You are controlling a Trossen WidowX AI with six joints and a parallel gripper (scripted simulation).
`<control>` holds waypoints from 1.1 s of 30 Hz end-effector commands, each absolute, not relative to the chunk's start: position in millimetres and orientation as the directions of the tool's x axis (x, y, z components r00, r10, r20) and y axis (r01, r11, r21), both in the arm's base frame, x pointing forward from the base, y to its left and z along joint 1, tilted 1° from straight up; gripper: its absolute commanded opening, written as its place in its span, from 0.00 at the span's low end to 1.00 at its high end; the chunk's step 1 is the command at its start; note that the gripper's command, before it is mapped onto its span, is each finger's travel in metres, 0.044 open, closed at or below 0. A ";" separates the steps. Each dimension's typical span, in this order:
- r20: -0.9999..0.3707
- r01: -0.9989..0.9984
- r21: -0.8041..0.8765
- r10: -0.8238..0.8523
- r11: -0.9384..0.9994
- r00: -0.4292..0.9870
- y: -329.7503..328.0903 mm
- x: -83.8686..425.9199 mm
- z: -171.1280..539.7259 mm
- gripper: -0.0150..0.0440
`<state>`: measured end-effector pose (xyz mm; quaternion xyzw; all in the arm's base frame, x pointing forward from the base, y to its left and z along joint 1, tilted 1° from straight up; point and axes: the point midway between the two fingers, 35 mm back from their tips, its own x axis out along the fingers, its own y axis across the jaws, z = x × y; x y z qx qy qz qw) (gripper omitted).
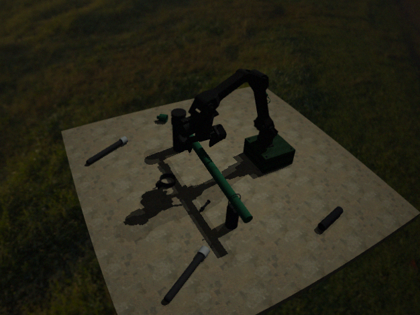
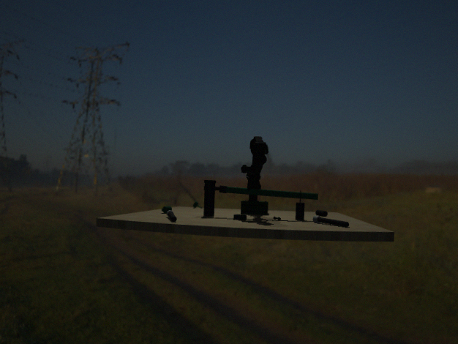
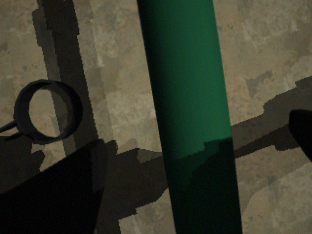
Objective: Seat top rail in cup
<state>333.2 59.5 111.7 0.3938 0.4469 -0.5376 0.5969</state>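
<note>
The green rail [image 1: 222,181] [image 2: 281,193] [image 3: 192,75] runs from the big post [image 1: 176,133] [image 2: 209,201] through the thin loop on the small post [image 1: 231,218] [image 2: 300,211]. The dark rail-end cup [image 2: 222,189] hangs high beside the big post, near its cap. The rail's end meets the cup in the exterior view; how deep it sits inside cannot be told. My gripper [image 1: 200,145] [image 3: 197,133] is open near the big post. Its fingers stand on both sides of the rail, with visible gaps in the wrist view. My arm partly hides the cup in the top view.
A dark ring clamp [image 1: 166,181] [image 3: 48,111] and a small bolt [image 1: 204,206] lie on the slab. Two white-capped dark rods [image 1: 107,151] [image 1: 186,276], a short dark tube [image 1: 331,218] and a green fitting [image 1: 162,117] lie farther out.
</note>
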 end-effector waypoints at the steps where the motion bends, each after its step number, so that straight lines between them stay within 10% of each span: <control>1: -0.959 0.994 -0.006 -0.284 0.107 0.025 69.8 331.8 121.1 1.00; 33: -0.957 0.993 -0.009 -0.287 0.115 0.025 78.4 326.4 164.5 1.00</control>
